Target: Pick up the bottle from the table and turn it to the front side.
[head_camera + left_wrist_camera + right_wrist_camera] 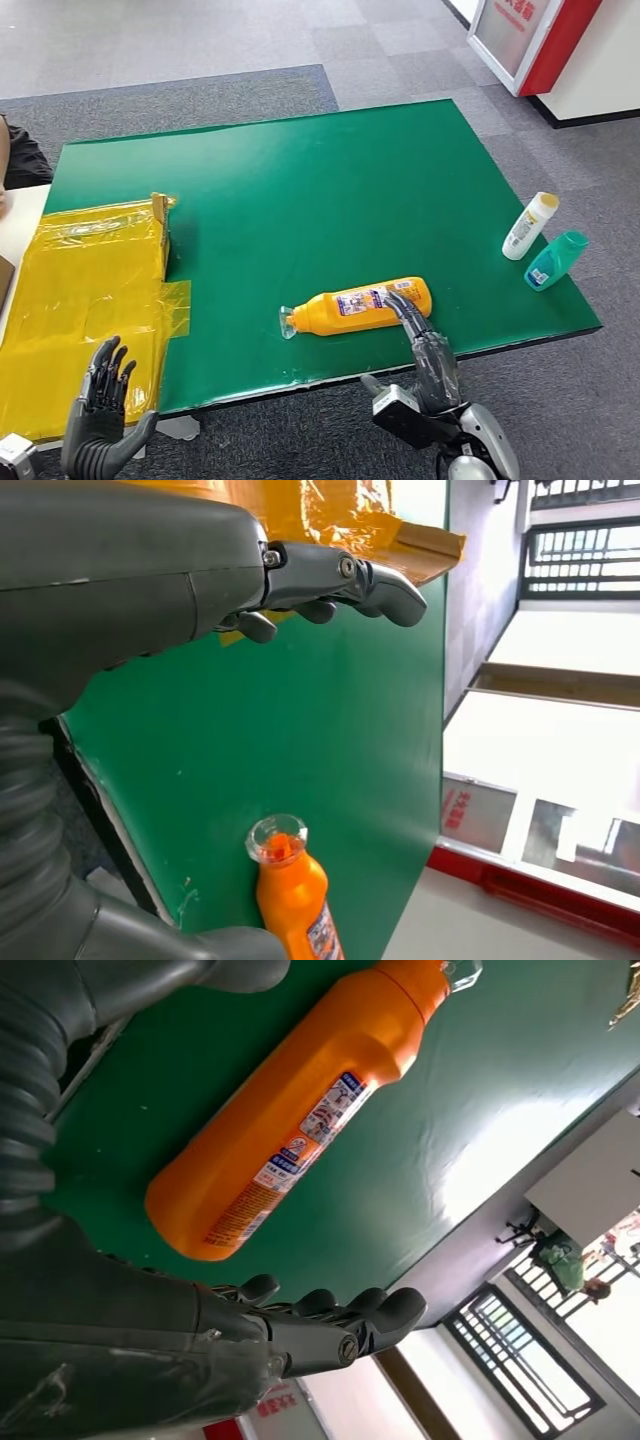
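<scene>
Head view: an orange bottle [366, 305] lies on its side near the front edge of the green desk [317, 190], its clear cap [287, 322] pointing to the robot's left and its label facing up. The right hand [423, 345] reaches in from below at the bottle's base end; its dark fingers [404, 308] lie over the base of the bottle, though whether they press on it cannot be told from this angle. In the right wrist view the bottle [302, 1110] lies apart from the fingers [340, 1315], which stretch out side by side, only slightly curled and holding nothing.

The left hand [102, 405] hovers at the front left corner, over a yellow plastic-wrapped box [83, 290], with its fingers spread apart and empty. In the left wrist view those fingers [340, 580] stretch out straight above the green surface, and the bottle's capped neck [278, 842] shows well away from them.

At the desk's far right edge a white bottle [530, 226] with a yellow cap and a teal bottle [556, 260] stand just beside each other, well apart from the orange one. Grey carpet floor [226, 40] surrounds the desk, and a red-framed sign [528, 35] stands beyond its far right corner.
</scene>
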`<act>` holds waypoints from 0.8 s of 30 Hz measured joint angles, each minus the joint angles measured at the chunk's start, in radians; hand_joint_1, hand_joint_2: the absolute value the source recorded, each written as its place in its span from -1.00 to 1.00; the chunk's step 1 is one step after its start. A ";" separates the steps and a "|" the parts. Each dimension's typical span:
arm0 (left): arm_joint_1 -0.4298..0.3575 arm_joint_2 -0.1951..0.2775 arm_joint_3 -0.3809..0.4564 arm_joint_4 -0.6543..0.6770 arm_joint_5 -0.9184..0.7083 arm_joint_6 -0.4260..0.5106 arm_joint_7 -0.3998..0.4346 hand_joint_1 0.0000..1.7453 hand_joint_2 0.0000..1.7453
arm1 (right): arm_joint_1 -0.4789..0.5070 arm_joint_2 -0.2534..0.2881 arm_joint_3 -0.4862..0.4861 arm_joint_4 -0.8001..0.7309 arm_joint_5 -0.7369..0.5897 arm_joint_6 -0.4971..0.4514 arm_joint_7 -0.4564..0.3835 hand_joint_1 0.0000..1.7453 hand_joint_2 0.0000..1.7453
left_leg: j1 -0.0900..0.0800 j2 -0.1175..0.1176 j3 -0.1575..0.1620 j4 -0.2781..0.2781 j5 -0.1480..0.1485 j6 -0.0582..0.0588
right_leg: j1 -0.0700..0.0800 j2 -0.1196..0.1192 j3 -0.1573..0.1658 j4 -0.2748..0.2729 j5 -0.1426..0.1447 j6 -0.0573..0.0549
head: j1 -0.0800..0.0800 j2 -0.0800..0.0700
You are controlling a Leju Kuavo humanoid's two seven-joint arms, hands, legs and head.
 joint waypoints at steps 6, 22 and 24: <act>-0.038 0.001 0.016 0.033 -0.008 -0.013 0.021 -1.00 1.00 | -0.084 -0.086 -0.017 0.027 0.089 0.101 0.080 -1.00 1.00 | 0.000 0.000 0.000 0.000 0.001 0.002 | -0.001 0.000 0.000 0.000 0.001 0.001 | 0.000 0.000; -0.116 0.018 0.024 0.097 -0.036 -0.014 0.040 -1.00 1.00 | -0.348 -0.221 -0.008 0.192 0.167 0.344 0.153 -1.00 1.00 | -0.001 0.000 -0.002 0.000 0.005 0.004 | -0.002 0.000 0.000 0.000 0.005 0.003 | 0.000 0.000; -0.132 0.026 0.024 0.113 -0.039 -0.012 0.044 -1.00 1.00 | -0.431 -0.244 0.010 0.252 0.154 0.399 0.159 -1.00 1.00 | -0.002 0.000 -0.002 0.000 0.007 0.004 | -0.002 0.000 -0.001 0.000 0.007 0.004 | 0.000 0.000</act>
